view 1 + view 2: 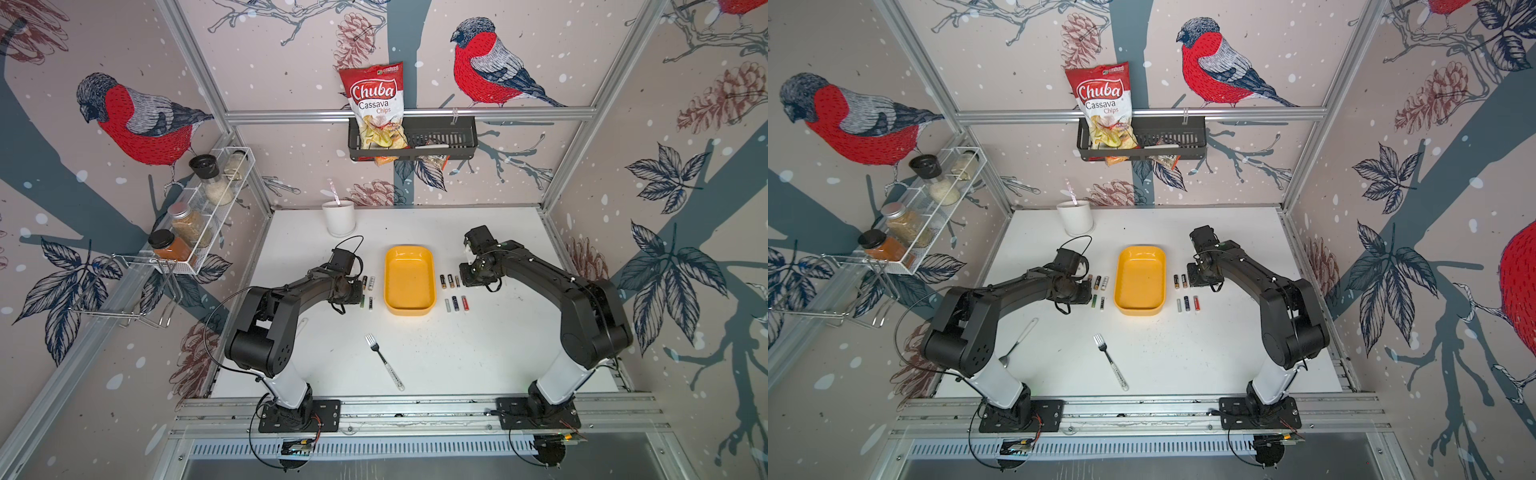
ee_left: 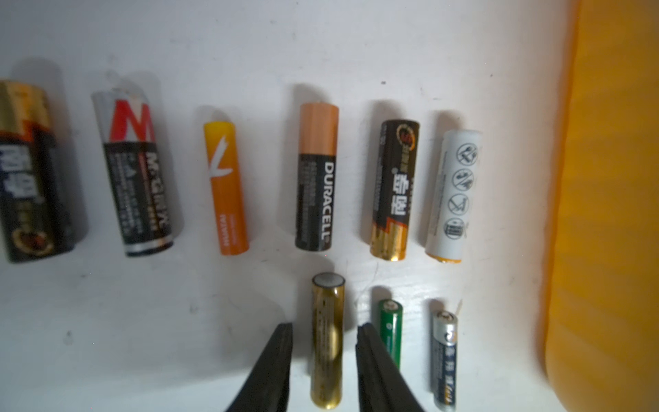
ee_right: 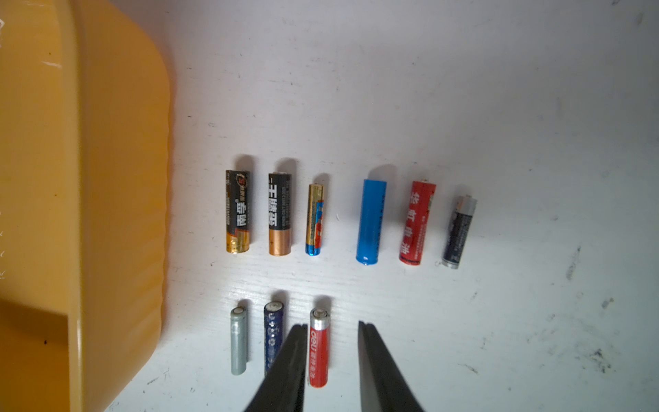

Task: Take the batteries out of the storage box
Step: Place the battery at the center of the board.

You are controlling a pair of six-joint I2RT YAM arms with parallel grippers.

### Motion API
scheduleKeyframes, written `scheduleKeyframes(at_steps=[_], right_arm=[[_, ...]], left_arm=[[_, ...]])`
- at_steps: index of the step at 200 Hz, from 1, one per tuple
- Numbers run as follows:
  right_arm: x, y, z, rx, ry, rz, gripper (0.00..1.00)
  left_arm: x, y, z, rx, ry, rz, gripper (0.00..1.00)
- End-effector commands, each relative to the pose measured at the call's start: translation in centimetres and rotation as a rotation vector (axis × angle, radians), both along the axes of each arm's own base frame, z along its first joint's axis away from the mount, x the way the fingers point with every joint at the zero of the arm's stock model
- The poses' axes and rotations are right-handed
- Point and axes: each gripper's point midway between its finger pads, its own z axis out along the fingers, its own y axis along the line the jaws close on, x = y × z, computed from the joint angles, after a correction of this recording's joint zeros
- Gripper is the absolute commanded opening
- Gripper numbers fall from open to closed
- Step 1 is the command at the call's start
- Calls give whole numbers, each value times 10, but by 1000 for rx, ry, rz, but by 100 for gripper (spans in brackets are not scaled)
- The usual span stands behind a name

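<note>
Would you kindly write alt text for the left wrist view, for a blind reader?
The left gripper stands open astride a gold battery lying on the white table, not touching it. A green battery and a grey battery lie beside it, six more batteries in a row beyond, the yellow storage box along one edge.

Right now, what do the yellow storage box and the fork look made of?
The storage box looks like moulded plastic: glossy yellow, seamless, rounded corners. The fork has a silvery, likely metal head; its handle seems clear patterned plastic, too small to be sure.
</note>
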Motion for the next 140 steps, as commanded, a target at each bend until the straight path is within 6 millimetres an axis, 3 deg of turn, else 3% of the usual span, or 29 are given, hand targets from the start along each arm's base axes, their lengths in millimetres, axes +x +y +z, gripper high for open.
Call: scheduleKeyframes(at_steps=[1, 41, 54, 62, 66, 73, 82, 97, 122, 140], right_arm=[[2, -1, 4, -13, -13, 8, 31], [4, -2, 8, -12, -26, 2, 36], [6, -1, 12, -10, -36, 1, 45], [7, -2, 14, -10, -44, -3, 56], [8, -1, 16, -9, -47, -3, 62], [9, -2, 18, -8, -54, -11, 70], [11, -1, 23, -3, -71, -14, 77], [15, -4, 32, -5, -103, -32, 100], [25, -19, 48, -46, -187, -109, 100], [37, -43, 74, -102, -333, -220, 100]], left_arm=[[1, 4, 5, 17, -5, 13, 36], [8, 4, 20, 13, -42, 24, 42], [13, 4, 30, 12, -70, 28, 50], [17, 5, 37, 14, -91, 32, 55], [19, 5, 40, 13, -102, 35, 59], [22, 6, 47, 17, -122, 40, 79], [27, 6, 56, 17, -151, 43, 95], [31, 9, 68, 23, -195, 54, 96], [44, 25, 95, 83, -311, 113, 96], [52, 64, 124, 215, -486, 267, 97]])
